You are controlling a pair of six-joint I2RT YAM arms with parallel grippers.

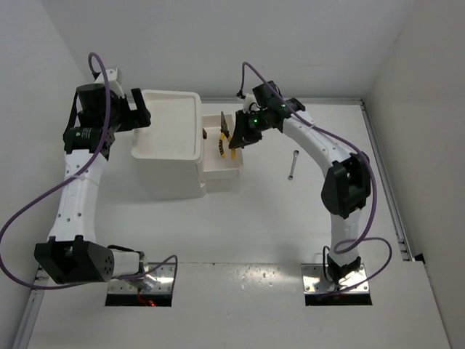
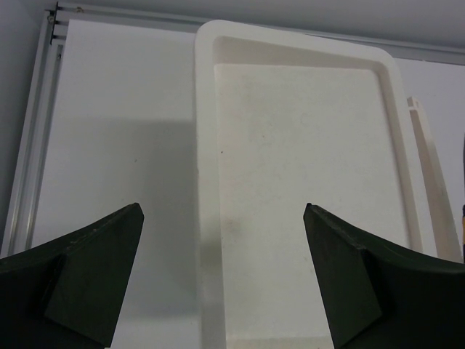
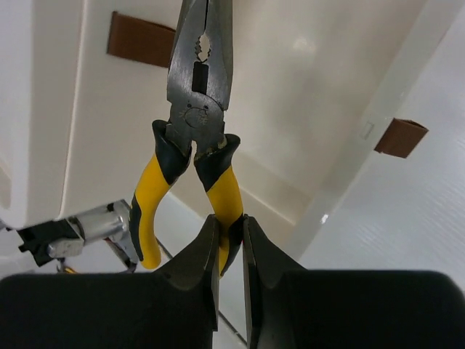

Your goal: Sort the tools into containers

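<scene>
Right gripper: the right gripper (image 3: 229,233) is clenched on one handle only of the yellow-handled steel pliers (image 3: 195,120). The other handle hangs free.
Pliers: nose pointing away from the gripper, held over the pulled-out white plastic drawer (image 1: 221,166) on the right side of the white plastic drawer unit with the recessed tray top (image 1: 174,182).
Slip risk: with a pinch on a single rounded handle, I'd say the pliers could pivot or slide out at any jolt.
Snag risk: that long nose could catch the drawer's wall on the way in and lever the tool loose.
Miss risk: let go off-centre and they may land on the drawer's edge, or tip out onto the white bench (image 1: 240,233).
Left gripper: the left gripper (image 2: 221,211) is released, jaws wide and holding nothing. It hovers over the unit's left edge, clear of the drawer.
Around: a silver metal wrench (image 1: 291,165) lies on the bench well to the right of the unit.
Knobs: small dark brown knobs (image 3: 142,38) show on the unit's fronts behind the pliers.
Unclear: something silver and black sits low beside the free handle. I can't tell what.
</scene>
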